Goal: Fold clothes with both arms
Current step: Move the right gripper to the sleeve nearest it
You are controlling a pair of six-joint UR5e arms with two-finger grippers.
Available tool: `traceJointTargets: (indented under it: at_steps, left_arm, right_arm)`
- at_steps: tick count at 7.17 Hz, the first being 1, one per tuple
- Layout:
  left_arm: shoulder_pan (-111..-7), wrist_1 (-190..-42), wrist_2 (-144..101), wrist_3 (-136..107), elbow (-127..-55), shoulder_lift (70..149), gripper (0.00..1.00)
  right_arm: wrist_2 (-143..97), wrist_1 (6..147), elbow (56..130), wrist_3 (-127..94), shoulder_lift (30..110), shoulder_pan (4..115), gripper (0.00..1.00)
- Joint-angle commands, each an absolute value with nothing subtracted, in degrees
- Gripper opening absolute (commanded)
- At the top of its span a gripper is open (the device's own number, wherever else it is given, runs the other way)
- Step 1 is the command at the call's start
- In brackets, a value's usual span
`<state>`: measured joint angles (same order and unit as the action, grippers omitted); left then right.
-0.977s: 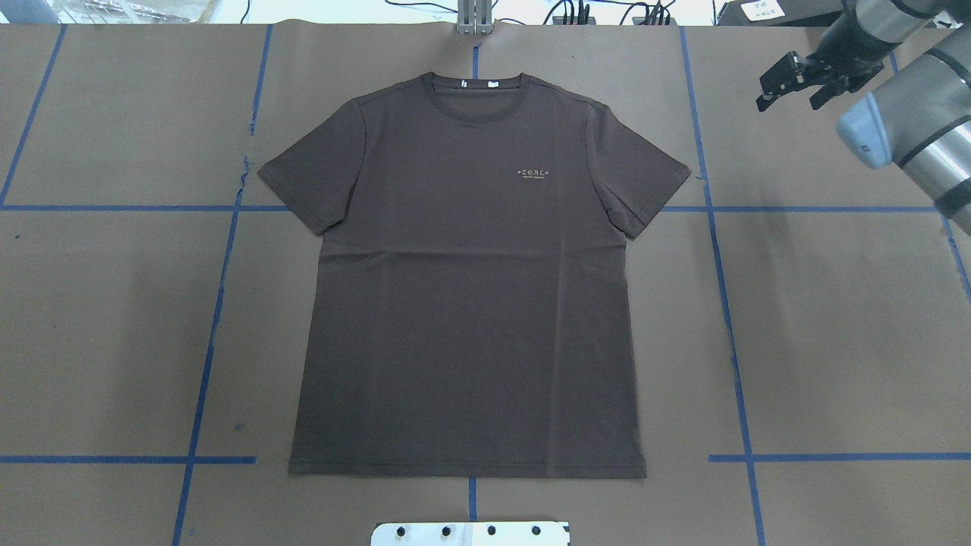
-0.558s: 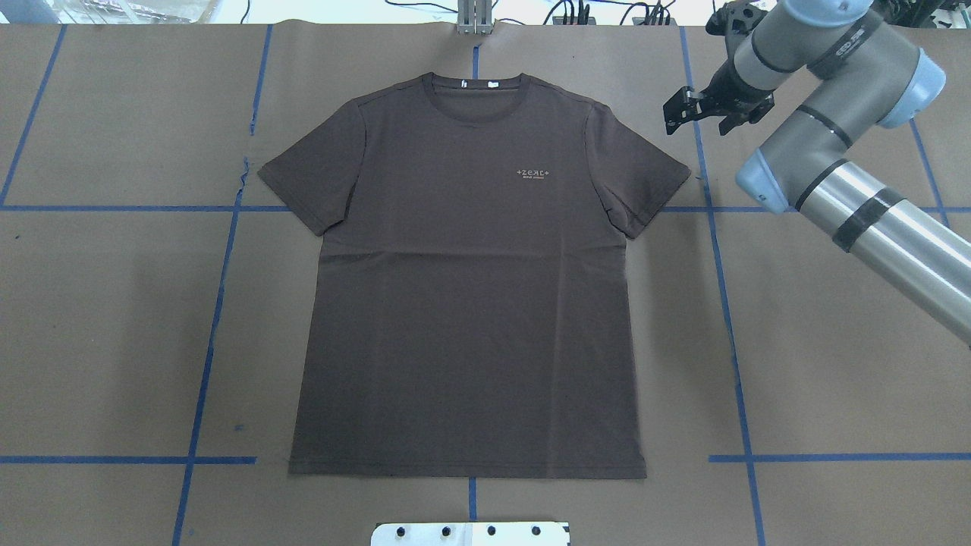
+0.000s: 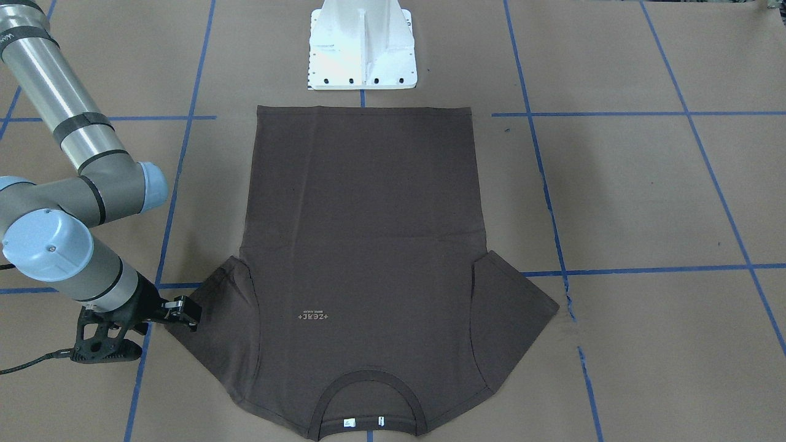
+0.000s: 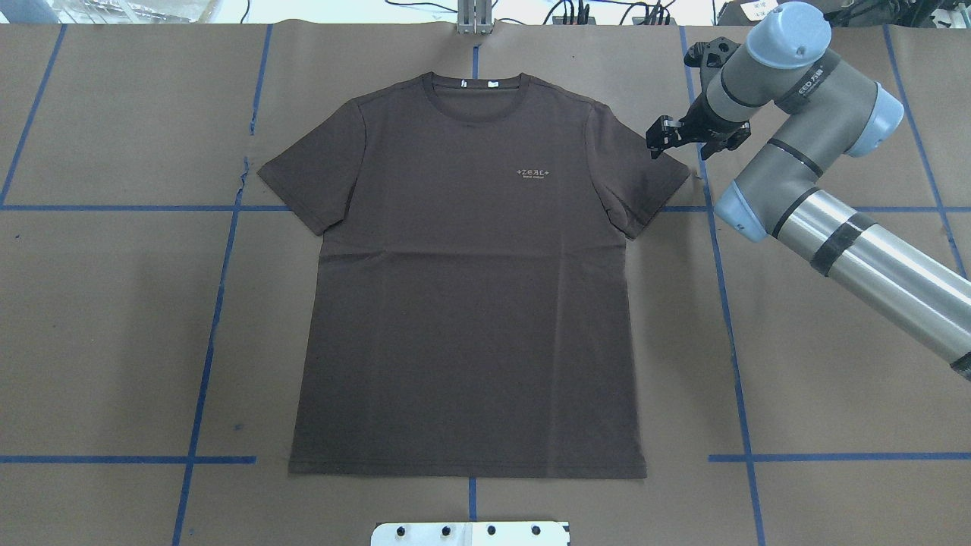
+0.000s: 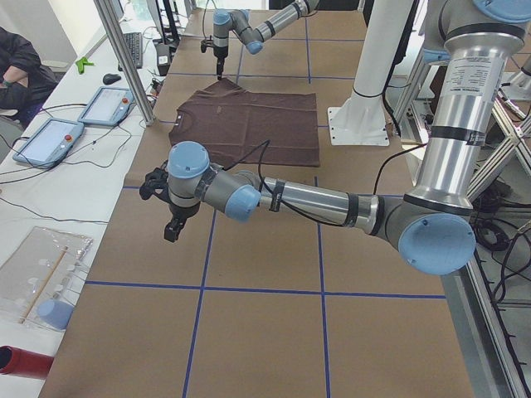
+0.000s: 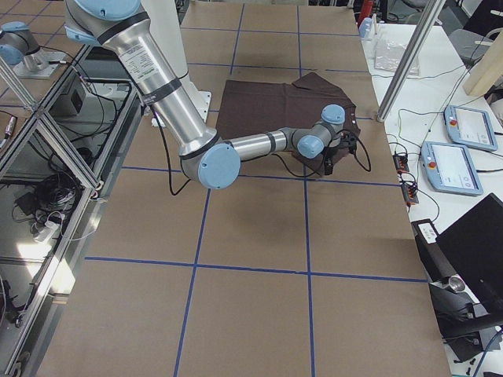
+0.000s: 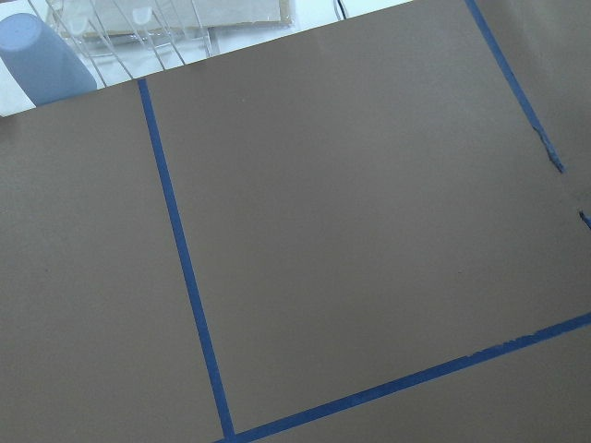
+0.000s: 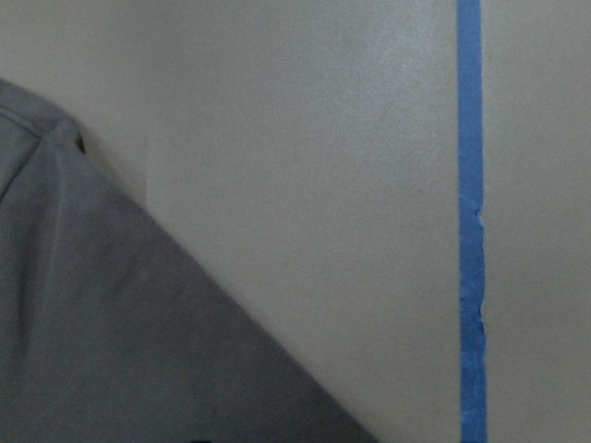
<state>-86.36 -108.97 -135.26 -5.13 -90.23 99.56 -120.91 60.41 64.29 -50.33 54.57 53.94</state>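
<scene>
Right gripper (image 4: 681, 145) moved in to shirt (image 4: 470, 303) sleeve (image 4: 641, 178), jaws spread, empty.
Limp, light cloth; I'd pinch the sleeve edge, both layers.

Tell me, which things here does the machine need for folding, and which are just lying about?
For the job: brown T-shirt, right end effector, left end effector.
Lying about: tablets, blue cup, clear plastic tray, white pedestal.
</scene>
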Motion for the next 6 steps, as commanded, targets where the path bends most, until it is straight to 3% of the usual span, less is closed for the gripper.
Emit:
traceJointTargets:
  at_steps: [1, 2, 3, 4, 6]
  left_arm:
    - [-86.31, -108.98, -135.26, -5.10, -90.18, 99.58, 1.00]
    - [-86.31, -108.98, -135.26, -5.18, -90.26, 99.58, 1.00]
    - [-86.31, -108.90, -135.26, -5.19, -90.26, 99.67, 1.00]
    - [-86.40, -108.98, -135.26, -5.27, -90.26, 99.67, 1.00]
    - [-86.40, -108.90, -135.26, -5.27, -90.26, 99.84, 1.00]
  right_arm:
    - [-120.76, 61.08, 63.64, -50.27, 54.41, 53.44, 0.85]
    - [-120.76, 61.08, 63.55, -50.19, 54.49, 53.44, 0.85]
    - [-120.76, 61.17, 63.20, -50.19, 54.49, 53.44, 0.74]
    - [-120.76, 61.17, 63.02, -50.19, 54.49, 53.44, 0.35]
    - [-120.76, 61.17, 62.93, -49.92, 54.49, 53.35, 0.03]
